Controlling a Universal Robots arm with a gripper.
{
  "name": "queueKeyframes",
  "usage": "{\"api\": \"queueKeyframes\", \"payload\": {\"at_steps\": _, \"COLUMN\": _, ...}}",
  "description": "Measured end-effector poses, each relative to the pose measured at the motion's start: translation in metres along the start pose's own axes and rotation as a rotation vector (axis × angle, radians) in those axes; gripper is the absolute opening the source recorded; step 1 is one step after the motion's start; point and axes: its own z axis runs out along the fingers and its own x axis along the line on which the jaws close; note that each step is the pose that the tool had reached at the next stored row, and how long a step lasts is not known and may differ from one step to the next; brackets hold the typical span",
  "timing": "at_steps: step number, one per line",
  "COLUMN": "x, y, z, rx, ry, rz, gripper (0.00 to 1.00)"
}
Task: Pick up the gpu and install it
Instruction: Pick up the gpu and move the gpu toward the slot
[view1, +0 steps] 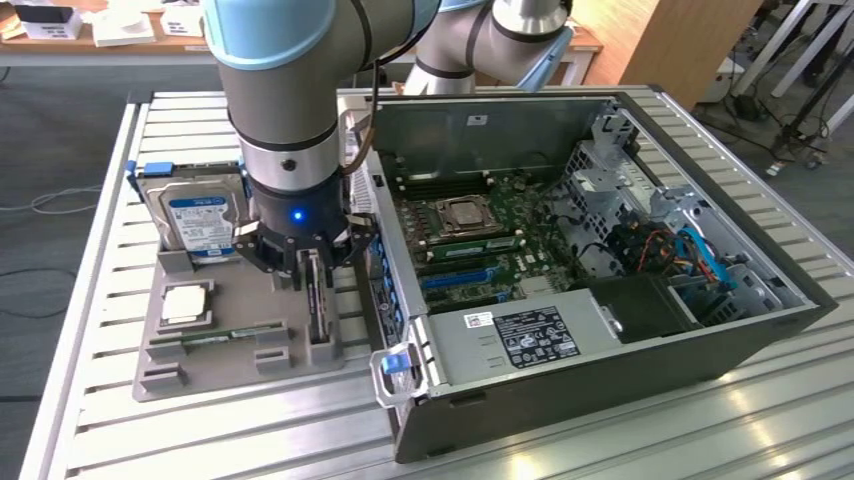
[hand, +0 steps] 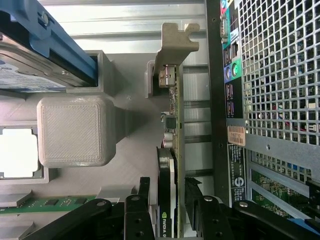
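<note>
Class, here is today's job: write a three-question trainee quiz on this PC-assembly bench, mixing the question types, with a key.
1. True or false: the gpu stands on edge in the grey holder tray.
2. The claw is: A) shut on the hard drive; B) open, with a finger on either side of the gpu; C) shut on the processor.
3. Fill in: the green RAM stick lies on the tray, to the exterior view's ____ of the computer case.

Key: 1 true; 2 B; 3 left.
</note>
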Motion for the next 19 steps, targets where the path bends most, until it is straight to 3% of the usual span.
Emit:
{"api": "queueKeyframes", "payload": {"at_steps": 5, "x": 0.0, "y": 0.0, "z": 0.0, "rx": 0.0, "ry": 0.0, "rz": 0.0, "gripper": 0.4}}
{"api": "queueKeyframes", "payload": {"at_steps": 6, "x": 0.0, "y": 0.0, "z": 0.0, "rx": 0.0, "ry": 0.0, "rz": 0.0, "gripper": 0.33}}
{"api": "queueKeyframes", "payload": {"at_steps": 19, "x": 0.0, "y": -0.0001, "z": 0.0016, "rx": 0.0, "ry": 0.0001, "rz": 0.0, "gripper": 0.33}}
